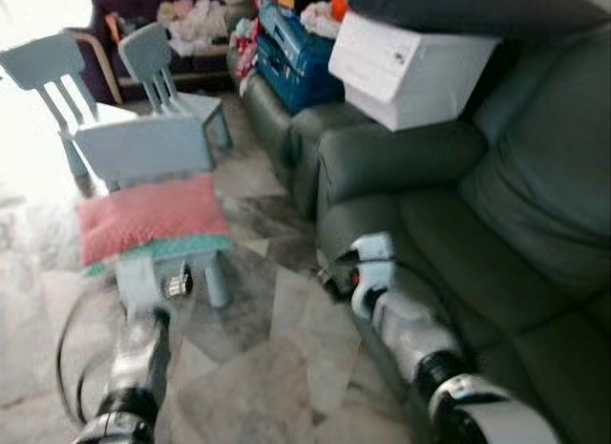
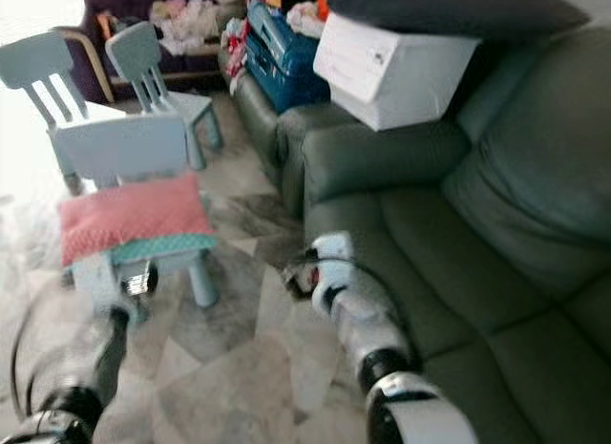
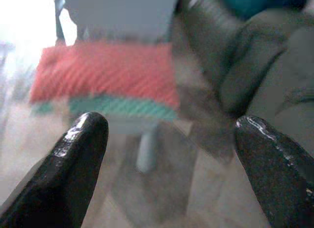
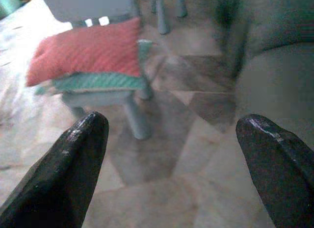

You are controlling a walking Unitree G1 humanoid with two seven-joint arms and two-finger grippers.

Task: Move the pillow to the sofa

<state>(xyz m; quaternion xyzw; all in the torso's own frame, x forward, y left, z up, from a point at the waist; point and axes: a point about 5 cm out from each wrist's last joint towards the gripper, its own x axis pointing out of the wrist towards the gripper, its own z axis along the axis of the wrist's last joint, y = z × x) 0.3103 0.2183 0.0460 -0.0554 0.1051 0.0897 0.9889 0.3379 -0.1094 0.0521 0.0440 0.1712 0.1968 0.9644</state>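
The red pillow (image 1: 148,215) lies flat on the seat of a small pale-blue chair (image 1: 143,148), on top of a green cushion (image 1: 181,246) whose edge shows beneath it. In the left wrist view the pillow (image 3: 105,73) sits ahead of the left gripper (image 3: 169,139), beyond the gap between its two black fingers (image 3: 81,154), apart from them and touching neither; those fingers are spread wide and hold nothing. In the right wrist view the same pillow (image 4: 86,51) lies farther off and toward one side of the right gripper (image 4: 171,139), whose fingers (image 4: 83,149) are likewise spread wide with nothing between them. From the head camera, the left arm (image 1: 134,358) reaches over the marble floor (image 1: 277,358) toward the front of the chair, and the right arm (image 1: 410,334) extends beside the front edge of the grey-green sofa (image 1: 477,243). There is one red pillow and one green cushion. Three pale-blue chairs can be counted: the near one bearing the pillow, and two more (image 1: 48,67) (image 1: 162,67) behind it. The sofa stands to the right of the chair, well apart from the pillow; a white box (image 1: 406,67) rests on its far arm, and a blue case (image 1: 296,48) with heaped clothes lies farther back. The pictures are somewhat blurred.
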